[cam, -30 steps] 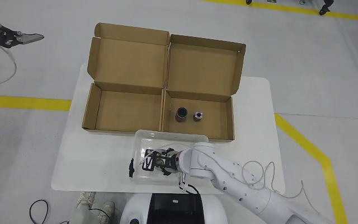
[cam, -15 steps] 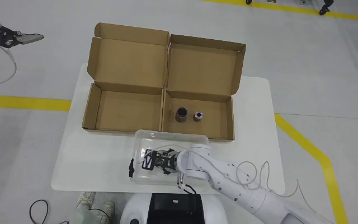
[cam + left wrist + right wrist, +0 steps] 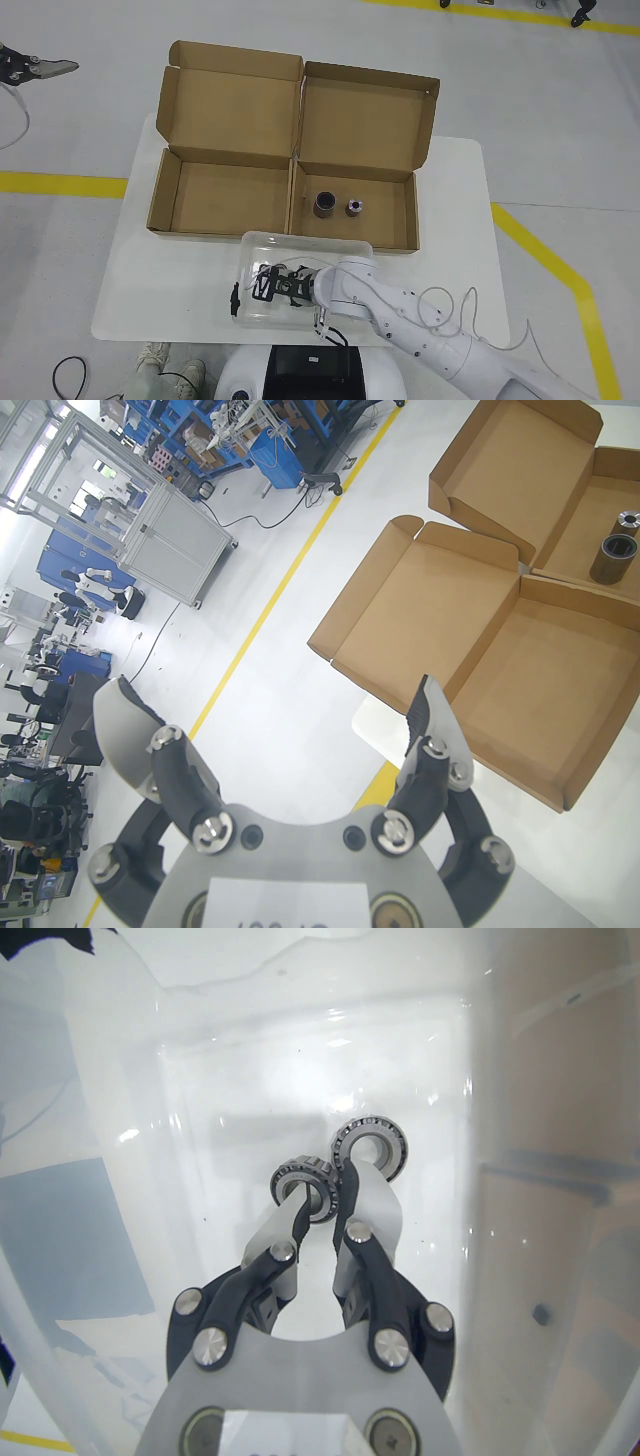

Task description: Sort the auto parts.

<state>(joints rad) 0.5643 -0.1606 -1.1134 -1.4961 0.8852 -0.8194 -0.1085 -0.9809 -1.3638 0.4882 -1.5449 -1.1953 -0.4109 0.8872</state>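
Two steel roller bearings lie side by side in a clear plastic bin [image 3: 300, 240] at the table's near edge. My right gripper [image 3: 327, 1183] is down inside the bin, shut on the nearer bearing [image 3: 287, 1173]: one finger passes through its bore, the other presses its outer side. The second bearing [image 3: 395, 1143] touches that outer finger. In the top view the right gripper [image 3: 272, 285] sits in the bin's left half. My left gripper [image 3: 272, 710] hangs open and empty, out over the floor far left of the table [image 3: 40, 68].
Two open cardboard boxes stand at the back of the white table. The left box [image 3: 225, 195] holds nothing. The right box [image 3: 385, 205] holds a dark sleeve [image 3: 323, 204] and a small silver cylinder [image 3: 353, 207]. Yellow floor lines run past both table sides.
The right arm's forearm has shifted slightly leftward while its gripper stays low in the bin. The left gripper has not moved.
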